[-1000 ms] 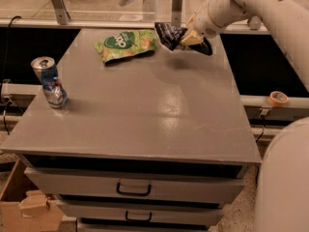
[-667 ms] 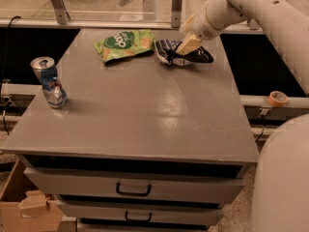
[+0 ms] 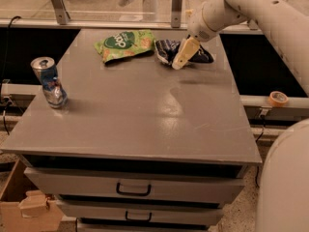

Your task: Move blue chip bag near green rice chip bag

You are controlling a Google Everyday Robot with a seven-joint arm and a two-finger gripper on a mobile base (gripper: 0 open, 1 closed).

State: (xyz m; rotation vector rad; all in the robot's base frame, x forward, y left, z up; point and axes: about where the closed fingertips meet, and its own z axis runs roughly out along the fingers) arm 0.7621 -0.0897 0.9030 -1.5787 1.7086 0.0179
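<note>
The blue chip bag (image 3: 166,50) is a crinkled navy foil bag lying on the grey table (image 3: 145,110) near its far edge. Its left end is just right of the green rice chip bag (image 3: 126,43), which lies flat with its dark oval logo up. My gripper (image 3: 179,61) comes down from the upper right on the white arm (image 3: 241,4) and sits across the middle of the blue bag, a little above the table surface. It hides the bag's centre.
A blue-and-silver drink can (image 3: 48,81) stands at the table's left edge. Drawers with handles (image 3: 133,189) are below the front edge. A tape roll (image 3: 278,98) lies on a rail at right. A cardboard box (image 3: 21,207) sits on the floor at lower left.
My gripper has brought the blue chip bag down from above the table onto its surface. The can and the green bag have not moved.
</note>
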